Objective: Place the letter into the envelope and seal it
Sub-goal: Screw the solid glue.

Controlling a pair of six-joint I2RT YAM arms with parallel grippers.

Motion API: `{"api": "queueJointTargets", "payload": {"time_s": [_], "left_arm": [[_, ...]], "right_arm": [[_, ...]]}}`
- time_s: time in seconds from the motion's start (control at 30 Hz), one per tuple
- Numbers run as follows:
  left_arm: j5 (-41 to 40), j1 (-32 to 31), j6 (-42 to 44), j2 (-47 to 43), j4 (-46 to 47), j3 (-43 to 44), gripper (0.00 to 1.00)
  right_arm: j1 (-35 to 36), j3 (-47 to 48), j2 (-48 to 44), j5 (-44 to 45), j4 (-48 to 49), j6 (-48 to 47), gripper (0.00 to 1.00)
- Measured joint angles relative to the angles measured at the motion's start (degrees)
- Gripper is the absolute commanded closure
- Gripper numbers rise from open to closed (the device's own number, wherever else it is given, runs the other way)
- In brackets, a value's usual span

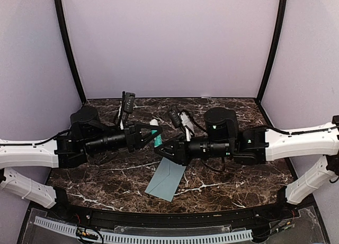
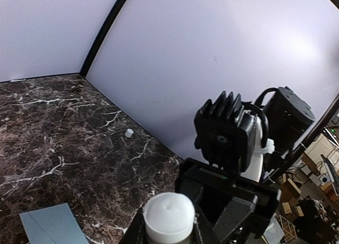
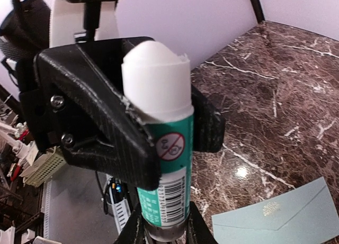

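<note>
1. Pale lilac walls close in a dark brown marble table veined with white; black posts stand in the two back corners.
2. Both arms reach inward from the sides and meet over the middle of the table, above its surface.
3. Between them stands a glue stick, white at the top and teal lower down, with a barcode and a red prohibition symbol on the label. It is roughly upright and off the table.
4. The left gripper is clamped on the upper part of the glue stick, one black finger pressed against each side.
5. The right gripper grips the dark base of the same glue stick, its two fingers tight against it from below.
6. The envelope lies flat on the marble toward the near edge, below the two grippers and touching neither. It is pale teal-green, set at a slant, and the right wrist view shows a small spot of reflected light on its upper face.
7. A small white round object sits alone on the table near the wall, well apart from the envelope; what it is I cannot tell.
</note>
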Motion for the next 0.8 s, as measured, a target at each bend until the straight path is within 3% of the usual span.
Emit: {"api": "queueJointTargets", "payload": {"time_s": [0.23,0.5,0.57,0.67,0.7,0.8], "left_arm": [[-15.39,-1.38,-2.89,5.99,-4.13,1.44,1.00],[-20.63,-2.32,-6.67,8.48,-5.11,1.44,1.00],[-20.63,-2.36,-7.13,8.46,-4.90,1.44,1.00],[-19.41,-2.93,-8.20,7.85,-4.74,1.27,1.00],[-18.75,-3.19,-8.44,7.41,-4.81,1.20,1.00],[-16.92,-3.30,-9.42,4.74,-5.11,1.16,1.00]], "right_arm": [[0.24,8.15,6.99,13.70,-14.01,-0.42,0.91],[1.20,10.60,10.32,19.52,-18.32,0.26,0.77],[1.07,10.08,9.88,18.86,-17.70,0.39,0.69],[-0.28,6.54,7.06,16.04,-12.66,0.96,0.34],[-1.07,4.90,5.31,14.47,-10.71,1.05,0.27],[-3.65,0.24,-0.61,7.87,-5.99,0.83,0.17]]}}
